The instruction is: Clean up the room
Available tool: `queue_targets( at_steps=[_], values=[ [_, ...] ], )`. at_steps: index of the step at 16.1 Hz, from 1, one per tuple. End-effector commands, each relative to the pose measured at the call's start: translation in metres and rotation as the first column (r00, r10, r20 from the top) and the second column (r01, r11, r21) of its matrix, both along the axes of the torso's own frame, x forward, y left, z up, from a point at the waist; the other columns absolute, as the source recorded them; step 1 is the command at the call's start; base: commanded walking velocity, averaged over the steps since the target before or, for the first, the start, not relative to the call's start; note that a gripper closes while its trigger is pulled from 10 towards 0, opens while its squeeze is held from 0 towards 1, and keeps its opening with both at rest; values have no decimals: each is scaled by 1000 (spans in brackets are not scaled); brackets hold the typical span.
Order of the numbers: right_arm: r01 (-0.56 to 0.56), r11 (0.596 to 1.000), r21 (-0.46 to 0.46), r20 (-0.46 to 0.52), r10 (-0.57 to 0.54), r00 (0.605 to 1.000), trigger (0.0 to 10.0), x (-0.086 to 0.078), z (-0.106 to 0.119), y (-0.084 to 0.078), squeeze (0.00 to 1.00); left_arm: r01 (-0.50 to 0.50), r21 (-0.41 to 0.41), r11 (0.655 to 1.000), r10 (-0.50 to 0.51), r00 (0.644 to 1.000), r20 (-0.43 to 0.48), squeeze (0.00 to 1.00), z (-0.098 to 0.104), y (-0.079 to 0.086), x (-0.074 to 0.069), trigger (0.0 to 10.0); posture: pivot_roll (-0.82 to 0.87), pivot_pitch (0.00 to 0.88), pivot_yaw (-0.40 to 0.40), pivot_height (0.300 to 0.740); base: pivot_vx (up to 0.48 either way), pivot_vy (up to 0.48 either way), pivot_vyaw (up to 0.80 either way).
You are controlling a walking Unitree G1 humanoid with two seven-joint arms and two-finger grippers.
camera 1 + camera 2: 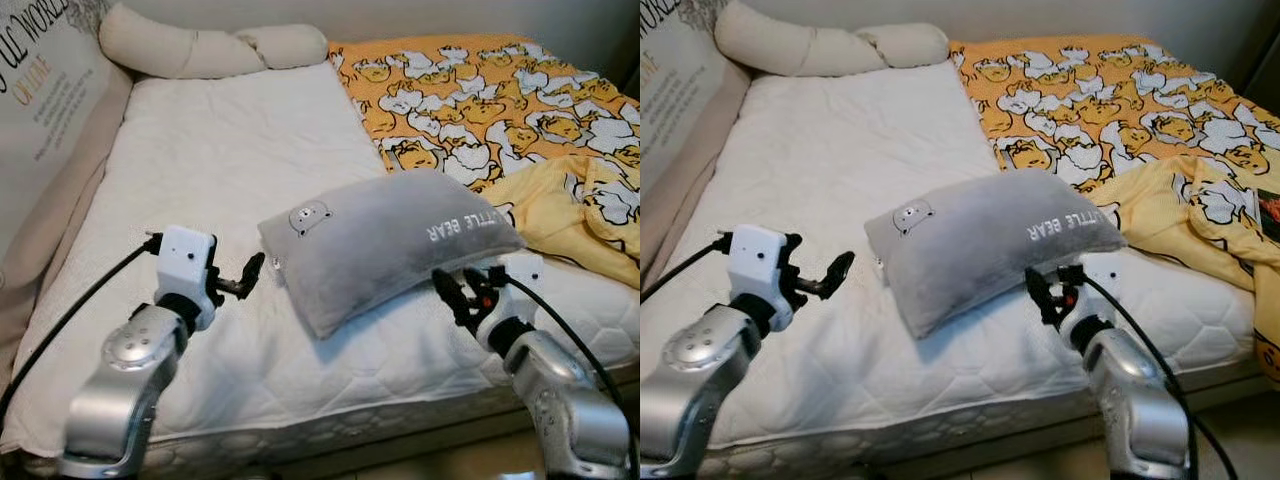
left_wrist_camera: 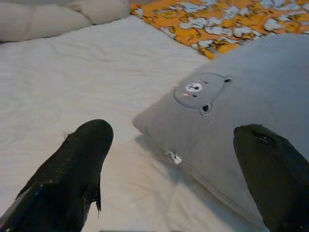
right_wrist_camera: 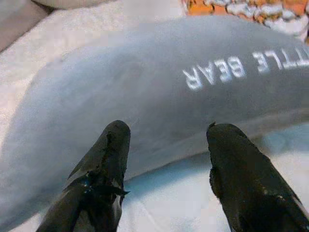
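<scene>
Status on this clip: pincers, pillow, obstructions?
Left pincer open at grey pillow corner. Right pincer open at its near edge. Pillow lies on white mattress, ungripped. Yellow blanket beside it, not blocking.

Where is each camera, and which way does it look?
Left eye view: on the head, looking down at the bed; both silver arms show, the left gripper beside the gray pillow.
Right eye view: beside it on the head, same scene; the right gripper sits at the pillow's near edge.
Left wrist view: looks along its open fingers at the pillow's bear corner.
Right wrist view: looks along its open fingers at the pillow's lettering.
All four share the pillow.
</scene>
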State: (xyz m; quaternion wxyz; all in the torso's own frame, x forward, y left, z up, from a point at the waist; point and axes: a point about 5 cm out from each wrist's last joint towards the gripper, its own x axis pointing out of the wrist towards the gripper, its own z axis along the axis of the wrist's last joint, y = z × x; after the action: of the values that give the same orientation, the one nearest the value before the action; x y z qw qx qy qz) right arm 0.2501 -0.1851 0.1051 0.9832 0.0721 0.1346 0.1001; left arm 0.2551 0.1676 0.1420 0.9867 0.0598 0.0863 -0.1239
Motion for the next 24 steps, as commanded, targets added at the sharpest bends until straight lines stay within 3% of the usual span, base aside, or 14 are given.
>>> queue_targets(
  at_steps=[1, 4, 10, 13, 18, 19, 24],
  values=[
    [-3, 1000, -4, 32, 3, 999, 10000, 0, 5, 4, 0, -11, 13, 1000, 11, 1000, 11, 0, 0, -2, 2, 10000, 31, 0, 27, 740, 0, -480, 800],
    [-6, 999, 36, 28, 5, 1000, 10000, -1, 1, 11, 0, -58, -13, 998, 57, 998, -29, 0, -6, -1, 7, 10000, 27, 0, 27, 740, 0, 320, 533],
    [10, 1000, 15, -15, -10, 1000, 10000, -14, -12, 14, 0, -56, 25, 998, 56, 998, -3, 0, -4, 4, 6, 10000, 20, 0, 37, 740, 0, 480, 0],
    [16, 1000, 2, -17, -16, 1000, 10000, -14, -13, 14, 0, -32, 76, 997, 30, 999, 32, 0, -1, -1, 7, 10000, 16, 0, 37, 740, 0, 0, 0],
    [3, 1000, 11, -24, -2, 1000, 10000, -12, -12, 16, 0, -78, 54, 995, 76, 996, 37, 0, -2, 0, 8, 10000, 28, 0, 20, 740, 0, -480, 0],
    [6, 1000, 13, -28, -6, 1000, 10000, -12, -12, 16, 0, -91, 7, 996, 91, 996, 5, 0, -5, 0, 8, 10000, 29, 0, 18, 740, 0, 0, 0],
    [0, 1000, -13, -28, 0, 1000, 10000, -14, -10, 10, 0, -108, -5, 994, 108, 994, -7, 0, -9, 1, 4, 10000, 28, 0, 5, 740, 0, 0, 0]
  ],
)
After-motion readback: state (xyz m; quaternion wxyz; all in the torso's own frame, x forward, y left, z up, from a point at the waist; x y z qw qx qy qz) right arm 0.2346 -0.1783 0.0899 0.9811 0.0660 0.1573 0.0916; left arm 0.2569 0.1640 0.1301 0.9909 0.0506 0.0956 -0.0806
